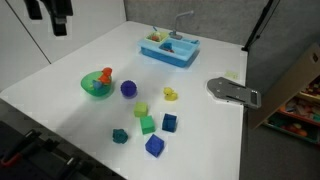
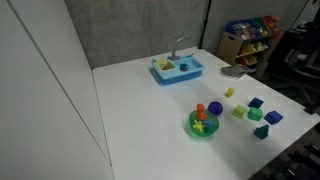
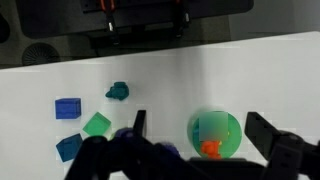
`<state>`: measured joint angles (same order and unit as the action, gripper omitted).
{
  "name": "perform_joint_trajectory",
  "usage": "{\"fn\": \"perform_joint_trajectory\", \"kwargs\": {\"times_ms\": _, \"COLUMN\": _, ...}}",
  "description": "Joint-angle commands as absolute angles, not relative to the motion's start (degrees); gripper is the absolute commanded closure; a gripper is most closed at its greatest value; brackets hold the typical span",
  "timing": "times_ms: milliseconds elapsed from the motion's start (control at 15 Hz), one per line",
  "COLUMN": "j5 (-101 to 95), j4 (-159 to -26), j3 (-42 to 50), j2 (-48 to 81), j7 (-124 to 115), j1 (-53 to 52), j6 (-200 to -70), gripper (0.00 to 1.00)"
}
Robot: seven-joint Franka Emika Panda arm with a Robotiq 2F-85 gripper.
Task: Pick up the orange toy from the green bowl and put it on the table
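- Hand: fingers spread wide, holding nothing, well above the large white flat tabletop.
- The small orange-red plastic toy sits inside the round bright green plastic bowl, close to its rim. In the wrist view the bowl lies between your two fingers.
- Risk: if you descend off-centre, a finger lands on the bowl's rim. The bowl looks light and would likely tip or skid.
- Risk: the toy is irregular in shape, so a shallow pinch may let it slip back in.
- The small purple ball lies just beside the bowl, and a wide finger could send it rolling.
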<state>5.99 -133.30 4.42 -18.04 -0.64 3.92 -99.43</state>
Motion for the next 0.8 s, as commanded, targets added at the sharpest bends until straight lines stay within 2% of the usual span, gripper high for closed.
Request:
{"fn": "perform_joint_trajectory", "kwargs": {"times_ms": 0, "j5": 6.6, "j4": -128.2, "j3": 2.0, "j2": -10.7, "j7": -5.6, "j1": 2.7, "j6": -101.7, "gripper": 0.0}}
{"fn": "perform_joint_trajectory", "kwargs": {"times_ms": 733, "j5": 4.7, "j4": -119.7, "j3": -2.2, "j2": 5.9, "j7": -5.8, "j1": -2.1, "j6": -114.9, "gripper": 0.0}}
